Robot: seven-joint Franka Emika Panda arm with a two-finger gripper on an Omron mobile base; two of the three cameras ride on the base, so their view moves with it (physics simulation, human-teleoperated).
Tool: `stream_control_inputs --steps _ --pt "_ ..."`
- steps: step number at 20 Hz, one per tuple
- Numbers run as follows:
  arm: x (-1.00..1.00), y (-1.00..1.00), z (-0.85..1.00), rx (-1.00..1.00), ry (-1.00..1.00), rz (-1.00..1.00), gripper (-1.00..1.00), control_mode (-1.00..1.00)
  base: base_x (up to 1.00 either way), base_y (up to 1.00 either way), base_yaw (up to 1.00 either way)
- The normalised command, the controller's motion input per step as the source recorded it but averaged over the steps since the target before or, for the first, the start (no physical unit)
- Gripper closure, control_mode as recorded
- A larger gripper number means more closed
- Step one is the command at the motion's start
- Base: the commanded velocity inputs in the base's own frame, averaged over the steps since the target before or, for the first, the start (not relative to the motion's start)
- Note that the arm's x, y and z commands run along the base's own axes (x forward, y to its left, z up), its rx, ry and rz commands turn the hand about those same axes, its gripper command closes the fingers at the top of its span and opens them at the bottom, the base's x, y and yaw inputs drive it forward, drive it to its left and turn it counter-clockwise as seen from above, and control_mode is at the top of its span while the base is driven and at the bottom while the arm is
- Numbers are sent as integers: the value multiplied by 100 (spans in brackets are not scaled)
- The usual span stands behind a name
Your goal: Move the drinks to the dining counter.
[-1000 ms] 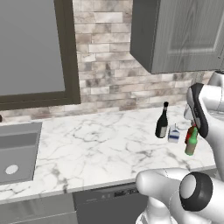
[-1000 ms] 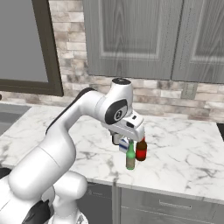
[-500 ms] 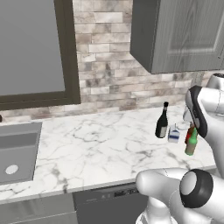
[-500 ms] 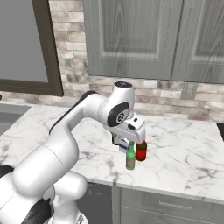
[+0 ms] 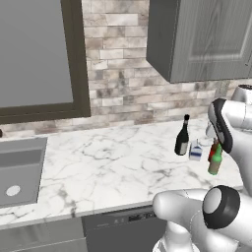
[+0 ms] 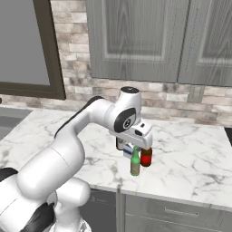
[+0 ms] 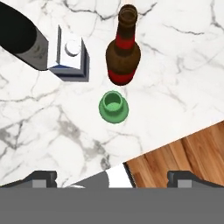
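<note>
Gripper (image 7: 112, 177) is hanging above the drinks cluster, looking straight down, jaws spread wide, holding nothing. Both fingertips (image 7: 41, 177) are showing at the bottom of the hand view, well apart, with the green glass bottle (image 7: 113, 106) sitting between and ahead of them.

Taking the green glass bottle as reference: the red-brown beer bottle (image 7: 124, 50) is standing just beside it, farther from the counter edge; in the right base view it is almost touching on the right. The milk carton (image 7: 70, 57) is standing near it, behind and to the left in the right base view. The black wine bottle (image 5: 182, 136) is standing farthest out, past the carton.

All four are standing upright on the marble counter (image 5: 108, 157), around the middle of its depth, only the green bottle nearer the front edge, with the sink (image 5: 19, 170) well apart on the left. A dishwasher front (image 5: 123, 229) is sitting below the counter.
</note>
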Motion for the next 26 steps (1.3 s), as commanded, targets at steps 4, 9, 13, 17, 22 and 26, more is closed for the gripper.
stream_control_inputs --steps 4,9,13,17,22,26 --pt "18 -2 -4 0 0 0 -100 -100 0 0 0" --pt "16 -4 -7 0 0 0 -100 -100 0 0 0" --pt "9 -17 -20 0 0 0 -100 -100 0 0 0" --pt "11 -14 -23 0 0 0 -100 -100 0 0 0" --pt "7 -3 -7 0 0 0 -100 -100 0 0 0" --pt "8 0 0 0 0 0 -100 -100 0 0 0"
